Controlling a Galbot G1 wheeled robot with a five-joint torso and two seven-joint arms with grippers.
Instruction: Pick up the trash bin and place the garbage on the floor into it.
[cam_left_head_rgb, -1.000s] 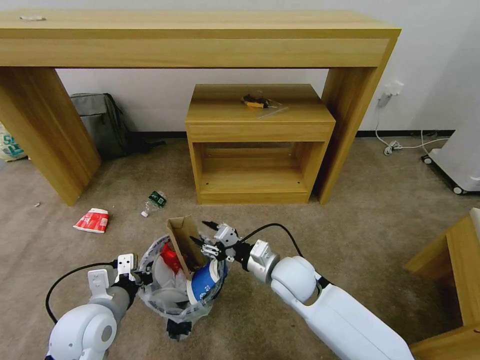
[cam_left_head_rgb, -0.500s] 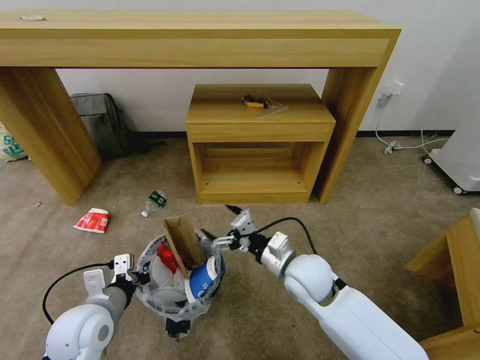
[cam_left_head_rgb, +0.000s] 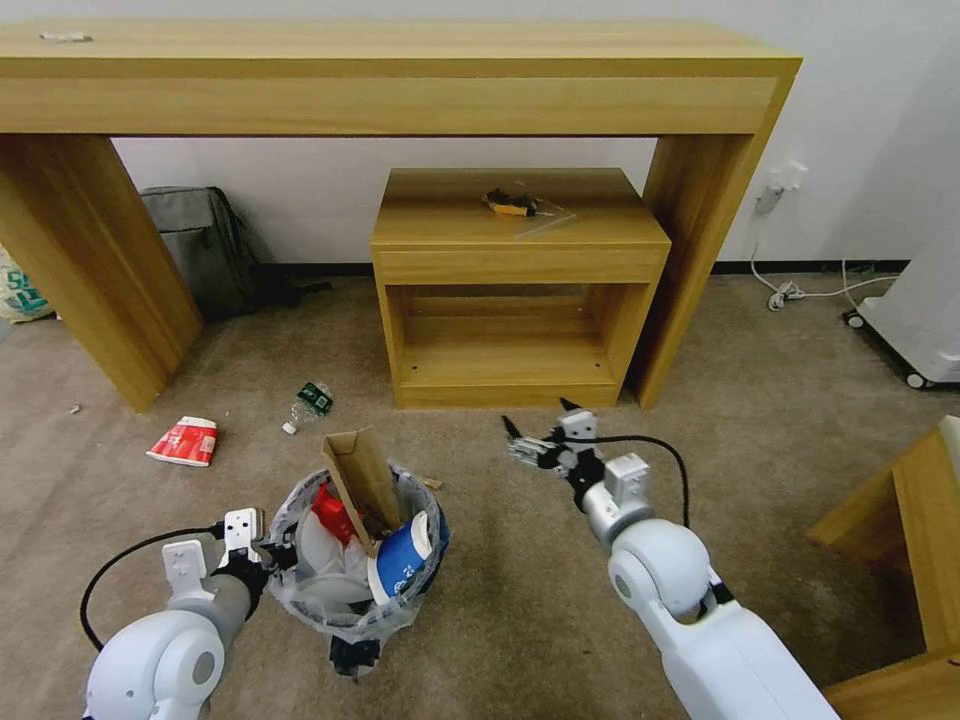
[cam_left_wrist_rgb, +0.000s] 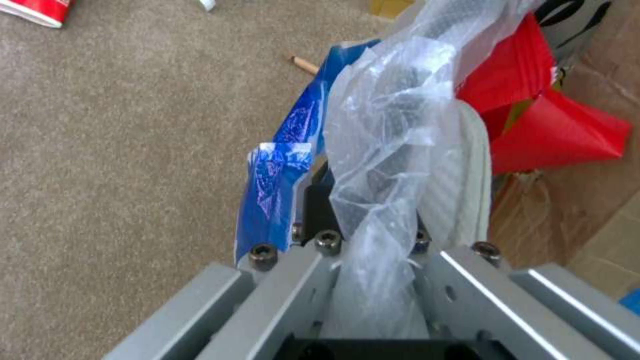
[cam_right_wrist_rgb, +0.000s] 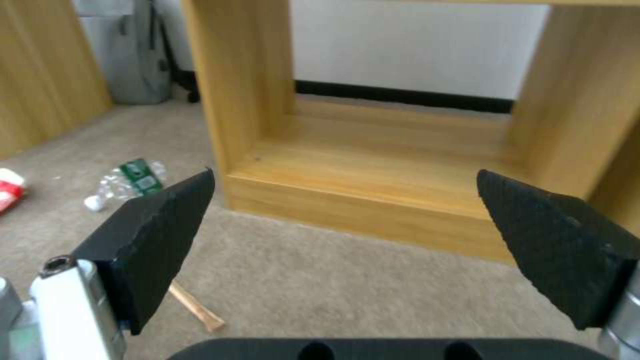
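Note:
The trash bin (cam_left_head_rgb: 332, 612) hangs just above the beige floor (cam_left_head_rgb: 760, 450), and my left gripper (cam_left_head_rgb: 274, 553) is shut on its bag-lined rim (cam_left_wrist_rgb: 387, 150). Inside it are a cardboard scrap (cam_left_head_rgb: 362, 486), a blue-white cup (cam_left_head_rgb: 400, 562), a red wrapper (cam_left_head_rgb: 326, 506) and a white slipper (cam_left_head_rgb: 322, 560). To the bin's right, my right gripper (cam_left_head_rgb: 535, 432) hovers over the carpet, open and empty, its pads (cam_right_wrist_rgb: 160, 235) wide apart. Garbage on the floor: a red-white cup (cam_left_head_rgb: 185, 440), a small bottle (cam_left_head_rgb: 310, 402) and a wooden stick (cam_left_head_rgb: 431, 483).
A small wooden cabinet (cam_left_head_rgb: 515, 280) stands just beyond the right gripper, under a long wooden desk (cam_left_head_rgb: 400, 80). A grey backpack (cam_left_head_rgb: 200, 245) leans on the wall at the left. A white wheeled unit (cam_left_head_rgb: 915, 320) and a wooden furniture corner (cam_left_head_rgb: 900, 540) are on the right.
My right gripper has drawn away from the bin to the right and farther forward, open, leaving the cardboard scrap standing in the bin. The left gripper keeps its hold on the bin rim.

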